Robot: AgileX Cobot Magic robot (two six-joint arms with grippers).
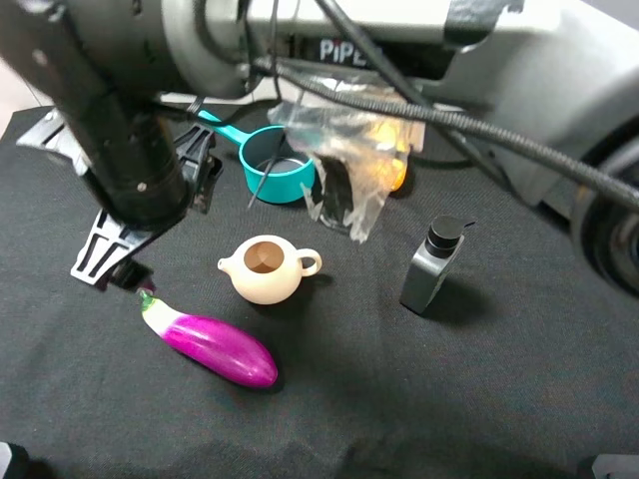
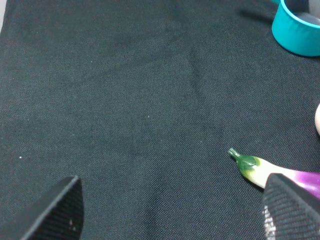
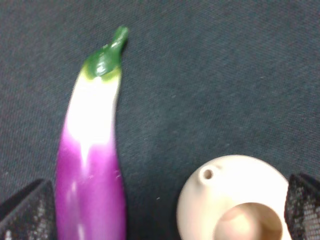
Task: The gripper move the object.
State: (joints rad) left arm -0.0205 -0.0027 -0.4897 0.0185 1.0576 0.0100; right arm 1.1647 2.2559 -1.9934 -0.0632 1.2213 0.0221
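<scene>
I see the right claw (image 1: 125, 267) spread, empty, at left-centre; the eggplant (image 1: 208, 339) just below-right, long axis running lower right.

Work surface as seen from the exterior high view. The counter (image 1: 519, 399) is covered edge to edge with a black woven cloth; its fine weave is resolved in both wrist views, where it appears dark grey-green. The cloth lies flat, with faint creases visible in the left wrist view. Lighting comes from above: it is diffuse and casts soft, short shadows on the cloth. At the far left corner a pale strip of floor or wall (image 1: 12, 95) shows beyond the cloth edge; its nature cannot be determined. No walls, windows or other furniture can be made out.
</scene>
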